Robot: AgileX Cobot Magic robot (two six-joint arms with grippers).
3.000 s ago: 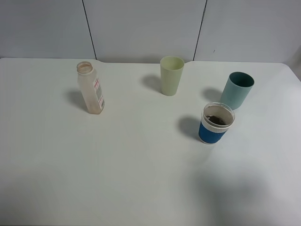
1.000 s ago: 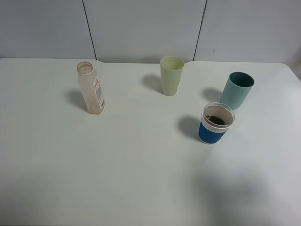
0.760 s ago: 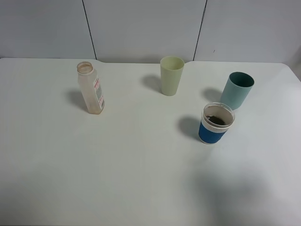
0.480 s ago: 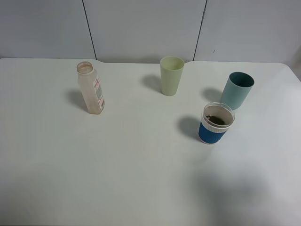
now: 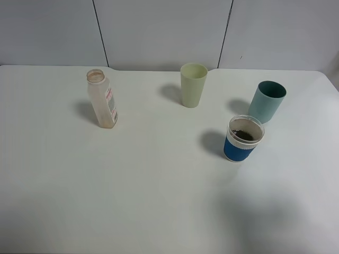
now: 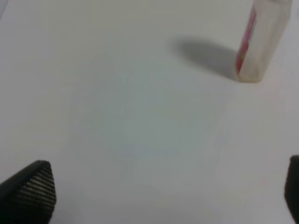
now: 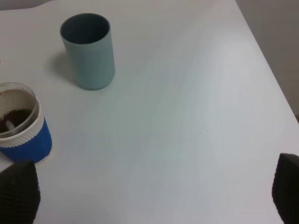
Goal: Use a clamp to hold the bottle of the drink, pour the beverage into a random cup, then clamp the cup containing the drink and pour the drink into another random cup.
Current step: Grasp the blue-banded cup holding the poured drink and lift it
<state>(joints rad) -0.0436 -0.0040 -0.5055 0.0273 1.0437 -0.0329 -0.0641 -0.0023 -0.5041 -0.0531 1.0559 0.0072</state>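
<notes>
The bottle of the drink [image 5: 103,106] stands uncapped at the table's back left, its walls nearly clear. In the left wrist view the bottle [image 6: 261,42] is well ahead of my left gripper [image 6: 161,196], which is open with only bare table between its black fingertips [image 6: 28,191]. The cup containing the drink [image 5: 242,138] stands right of centre with brown beverage [image 5: 243,135] in it. The same cup [image 7: 21,123] sits just beyond one fingertip [image 7: 18,191] of my right gripper [image 7: 153,191], which is open and empty. The yellow-green tumbler [image 5: 193,84] stands at the back centre. Neither arm shows in the high view.
A shorter teal cup [image 5: 267,101] stands just behind the blue-banded cup, also seen as the teal cup [image 7: 88,51] in the right wrist view. The white table [image 5: 159,185] ends at a right edge [image 7: 275,93] close to these cups. Grey wall panels back the table.
</notes>
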